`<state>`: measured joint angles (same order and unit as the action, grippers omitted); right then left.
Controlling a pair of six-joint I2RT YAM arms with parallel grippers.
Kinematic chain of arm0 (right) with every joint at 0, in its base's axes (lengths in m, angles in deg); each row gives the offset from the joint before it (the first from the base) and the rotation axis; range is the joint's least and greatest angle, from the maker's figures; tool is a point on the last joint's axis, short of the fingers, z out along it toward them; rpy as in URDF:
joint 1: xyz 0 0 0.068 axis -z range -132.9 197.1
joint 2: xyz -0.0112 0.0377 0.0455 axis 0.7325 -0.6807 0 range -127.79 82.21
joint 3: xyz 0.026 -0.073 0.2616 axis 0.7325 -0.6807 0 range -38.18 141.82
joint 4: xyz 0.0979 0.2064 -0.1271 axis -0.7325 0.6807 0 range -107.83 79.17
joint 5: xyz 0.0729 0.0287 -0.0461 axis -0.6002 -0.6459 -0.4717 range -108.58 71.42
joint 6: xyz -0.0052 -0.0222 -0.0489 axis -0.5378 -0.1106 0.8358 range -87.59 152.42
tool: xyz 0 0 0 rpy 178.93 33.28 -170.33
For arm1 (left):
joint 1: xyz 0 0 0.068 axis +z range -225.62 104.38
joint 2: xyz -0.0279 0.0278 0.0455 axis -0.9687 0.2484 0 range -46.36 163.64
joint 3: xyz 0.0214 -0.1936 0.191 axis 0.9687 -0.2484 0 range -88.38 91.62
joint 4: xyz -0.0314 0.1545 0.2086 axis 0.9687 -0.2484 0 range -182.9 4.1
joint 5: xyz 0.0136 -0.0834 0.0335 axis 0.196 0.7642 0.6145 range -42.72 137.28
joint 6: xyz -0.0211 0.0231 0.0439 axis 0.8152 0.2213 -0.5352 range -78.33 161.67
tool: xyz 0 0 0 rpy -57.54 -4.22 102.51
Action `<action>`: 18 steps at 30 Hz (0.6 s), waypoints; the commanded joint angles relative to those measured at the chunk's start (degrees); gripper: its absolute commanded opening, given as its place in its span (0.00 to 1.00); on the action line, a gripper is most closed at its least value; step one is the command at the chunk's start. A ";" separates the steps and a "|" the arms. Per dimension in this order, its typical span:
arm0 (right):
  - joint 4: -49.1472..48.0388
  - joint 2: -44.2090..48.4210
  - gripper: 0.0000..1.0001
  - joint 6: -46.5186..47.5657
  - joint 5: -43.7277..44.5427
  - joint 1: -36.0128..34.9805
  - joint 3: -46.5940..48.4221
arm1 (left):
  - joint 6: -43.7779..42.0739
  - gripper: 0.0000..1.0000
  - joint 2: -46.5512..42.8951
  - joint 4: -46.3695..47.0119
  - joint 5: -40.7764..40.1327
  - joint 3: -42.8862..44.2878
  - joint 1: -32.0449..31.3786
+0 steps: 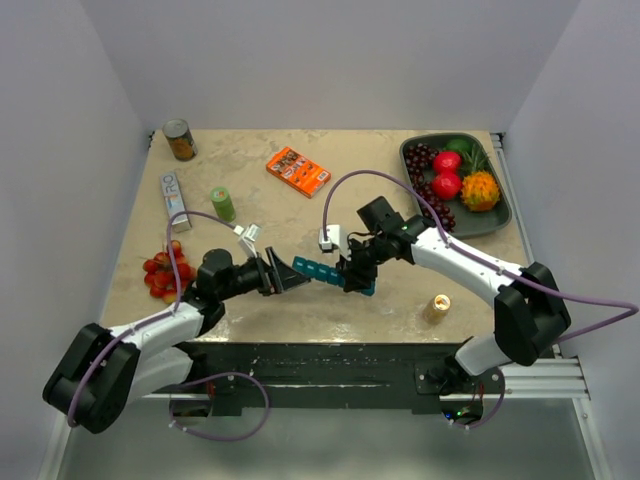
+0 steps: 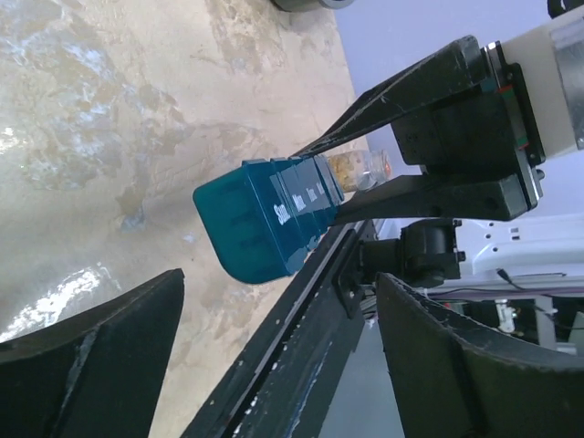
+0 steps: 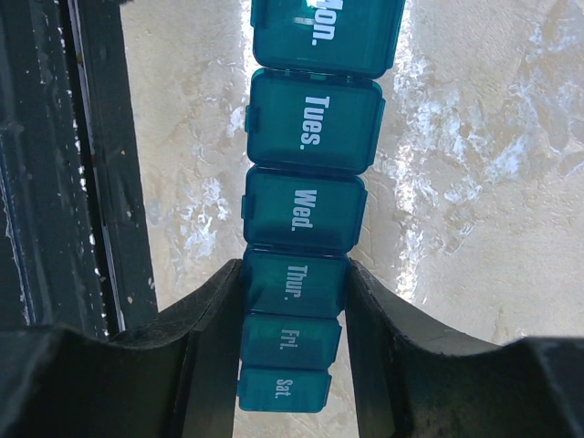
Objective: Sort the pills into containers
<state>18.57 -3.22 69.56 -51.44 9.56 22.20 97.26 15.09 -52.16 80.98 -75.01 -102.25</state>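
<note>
A free gap separates the left jaws from the pill organizer [image 2: 272,219].

The right wrist view's top edge cuts the pill organizer [image 3: 306,210] at its Monday lid. From the left wrist, the right gripper [image 2: 318,187] hides its far end.

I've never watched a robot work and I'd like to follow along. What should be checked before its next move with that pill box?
1. The right arm's fingers clamp the long teal-blue plastic pill organizer at its "Thur." compartment: ok.
2. The left arm's fingers are spread wide: ok.
3. The organizer's "Sun." end points toward the left fingers, not between them: ok.
4. Lids open to take pills: not ok, every lid in view is shut.
5. Pills at hand: cannot tell. A small amber-gold bottle stands on the marbled beige table near the right arm, but its contents are unclear.
</note>
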 commanded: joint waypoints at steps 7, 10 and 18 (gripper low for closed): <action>-1.60 3.16 0.15 2.05 -2.82 -0.17 -1.40 | 6.28 0.76 5.17 11.88 -3.02 2.45 -1.84; -2.04 3.77 0.15 2.23 -2.73 -0.25 -1.93 | 7.07 0.70 6.57 12.14 -2.76 3.15 -2.19; -2.48 4.22 0.15 2.32 -2.56 -0.52 -2.28 | 6.99 0.59 9.04 10.56 -2.49 4.74 -3.34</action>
<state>17.81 -0.38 70.89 -51.84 9.54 20.17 104.10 23.38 -44.40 78.94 -72.74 -104.92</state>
